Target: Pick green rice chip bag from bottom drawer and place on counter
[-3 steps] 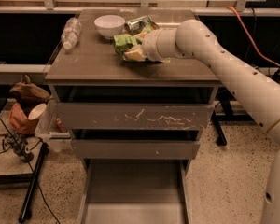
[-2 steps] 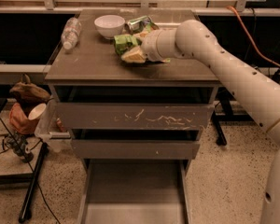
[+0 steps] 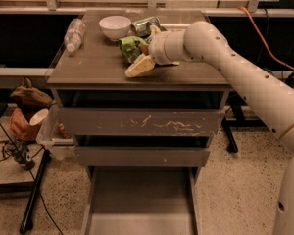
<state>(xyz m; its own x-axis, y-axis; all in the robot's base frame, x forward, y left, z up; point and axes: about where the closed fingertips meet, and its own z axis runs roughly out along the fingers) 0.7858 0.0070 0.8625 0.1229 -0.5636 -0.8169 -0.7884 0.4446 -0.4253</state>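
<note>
The green rice chip bag (image 3: 130, 46) lies on the counter (image 3: 95, 65), just right of its middle. My gripper (image 3: 147, 49) is over the counter at the bag, its arm reaching in from the right. The fingers are spread, one cream finger (image 3: 139, 66) in front of the bag and the other behind it. The bag sits between them, resting on the counter top. The bottom drawer (image 3: 142, 199) is pulled out at the foot of the cabinet and its floor is bare.
A white bowl (image 3: 114, 27), a green-and-silver can (image 3: 146, 23) and a lying plastic bottle (image 3: 74, 33) sit on the back of the counter. Two shut drawers with scratched fronts (image 3: 137, 122) are below. A clear bin (image 3: 51, 131) and brown clutter (image 3: 27, 97) stand at left.
The gripper's near finger has swung away from the bag toward the counter's front edge, so the fingers stand wider apart. The bag and arm have stayed in place.
</note>
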